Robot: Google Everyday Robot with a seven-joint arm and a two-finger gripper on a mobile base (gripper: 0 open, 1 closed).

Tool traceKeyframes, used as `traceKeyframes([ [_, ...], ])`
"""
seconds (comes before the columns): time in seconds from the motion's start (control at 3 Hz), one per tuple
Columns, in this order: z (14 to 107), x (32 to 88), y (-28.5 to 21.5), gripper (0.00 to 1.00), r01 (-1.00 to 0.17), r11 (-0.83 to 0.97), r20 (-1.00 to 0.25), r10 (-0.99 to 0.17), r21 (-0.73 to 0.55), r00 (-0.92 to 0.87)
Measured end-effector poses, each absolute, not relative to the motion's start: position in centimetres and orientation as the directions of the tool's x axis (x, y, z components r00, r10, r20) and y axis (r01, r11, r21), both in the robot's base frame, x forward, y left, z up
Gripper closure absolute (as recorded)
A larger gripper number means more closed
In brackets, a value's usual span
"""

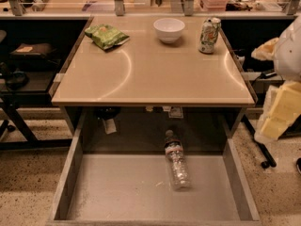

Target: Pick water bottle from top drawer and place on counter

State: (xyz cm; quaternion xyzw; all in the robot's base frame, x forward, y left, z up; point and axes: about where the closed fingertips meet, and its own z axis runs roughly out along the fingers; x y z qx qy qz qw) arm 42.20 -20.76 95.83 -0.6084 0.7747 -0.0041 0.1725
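Water bottle [177, 164], one, in top drawer [117, 192]; tool [276, 120] right.

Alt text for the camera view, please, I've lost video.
A water bottle lies on its side in the open top drawer, cap pointing back under the counter. The gripper hangs at the right edge, outside the drawer.

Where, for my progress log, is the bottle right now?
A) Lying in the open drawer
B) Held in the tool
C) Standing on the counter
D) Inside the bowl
A: the bottle lies on its side on the drawer floor, cap toward the back, while the tool is off the right edge of the counter, well apart from it.
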Motion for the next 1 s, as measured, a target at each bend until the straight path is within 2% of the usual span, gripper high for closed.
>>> traceKeyframes([
  [0.67, 87.1, 36.9, -15.8, 0.00, -0.956, 0.264, -0.409, -0.892, -0.127, -0.192],
  [1.0, 81.6, 36.2, -13.8, 0.00, -0.943, 0.323, -0.492, -0.835, -0.077, -0.246],
])
